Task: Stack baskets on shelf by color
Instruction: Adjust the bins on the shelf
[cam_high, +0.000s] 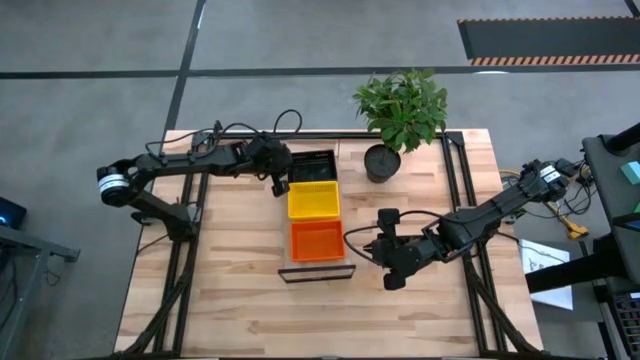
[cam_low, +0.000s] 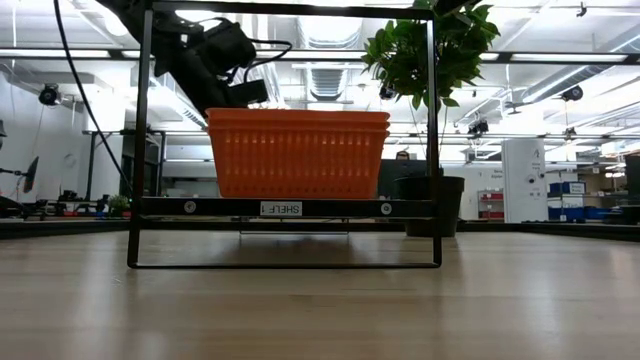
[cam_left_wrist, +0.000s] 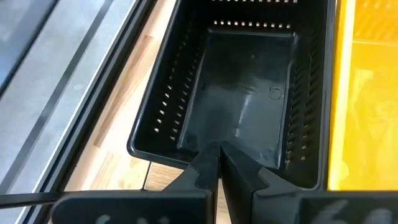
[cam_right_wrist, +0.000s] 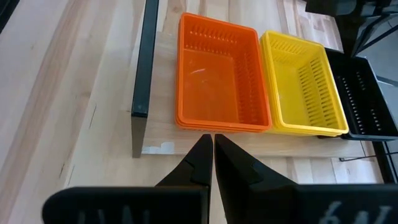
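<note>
Three baskets sit in a row on the shelf (cam_high: 300, 272): black (cam_high: 312, 165) at the far end, yellow (cam_high: 313, 200) in the middle, orange-red (cam_high: 317, 241) at the near end. In the low view the orange-red one (cam_low: 297, 153) shows two stacked rims. My left gripper (cam_high: 279, 184) is shut at the black basket's left short wall (cam_left_wrist: 186, 155). My right gripper (cam_high: 362, 246) is shut and empty, just right of the orange-red basket (cam_right_wrist: 221, 81), with its tips (cam_right_wrist: 213, 142) short of the rim. My left gripper's shut fingertips (cam_left_wrist: 219, 152) stand over the black basket's left short wall, slanting down from the table's left. I cannot tell whether they touch it.
A green plant in a black pot (cam_high: 382, 163) stands at the far edge, right of the shelf. The shelf's black frame (cam_low: 140, 140) rises at the near end. Black table rails (cam_high: 465, 190) run along both sides. Bare wood lies at the table's near side (cam_high: 320, 320).
</note>
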